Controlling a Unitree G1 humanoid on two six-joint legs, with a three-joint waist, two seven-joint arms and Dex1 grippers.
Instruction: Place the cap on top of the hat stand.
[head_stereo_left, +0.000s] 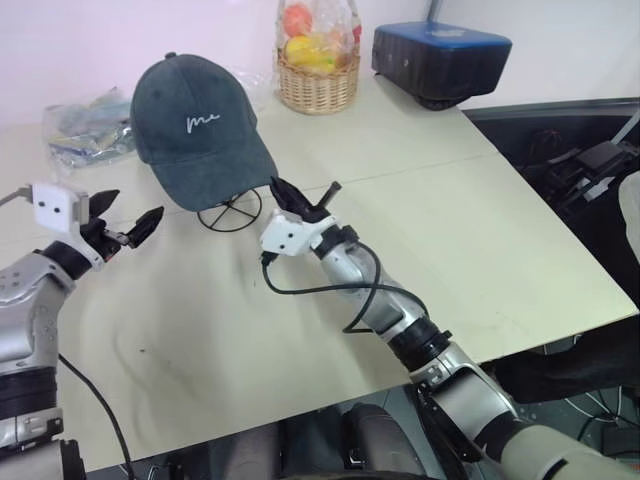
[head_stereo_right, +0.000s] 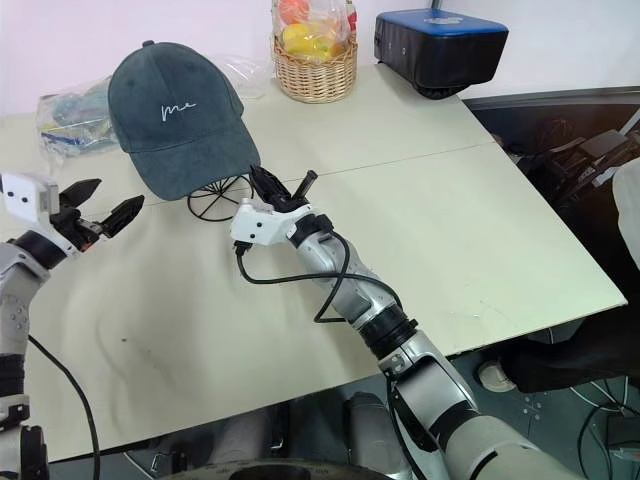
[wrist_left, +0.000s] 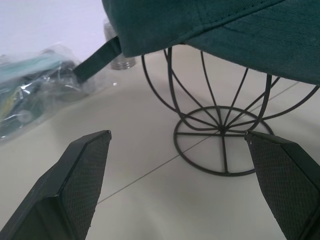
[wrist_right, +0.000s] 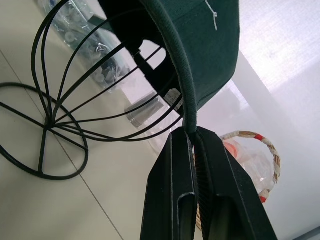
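Pale tabletop (head_stereo_left: 300, 330) holds the hat stand (head_stereo_left: 231, 211), with the cap (head_stereo_left: 196, 130) held over it. Right gripper (wrist_right: 192, 132) has its fingers pinched together on the cap's brim edge. Left gripper (head_stereo_left: 128, 219) hovers beside the stand, fingers spread apart and empty.

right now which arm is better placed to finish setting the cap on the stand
Right. The right gripper is shut on the brim of the cap, which is already held over the hat stand. The left gripper is open and apart from the cap.

Head pair above; wrists near stand (wrist_left: 220, 130)
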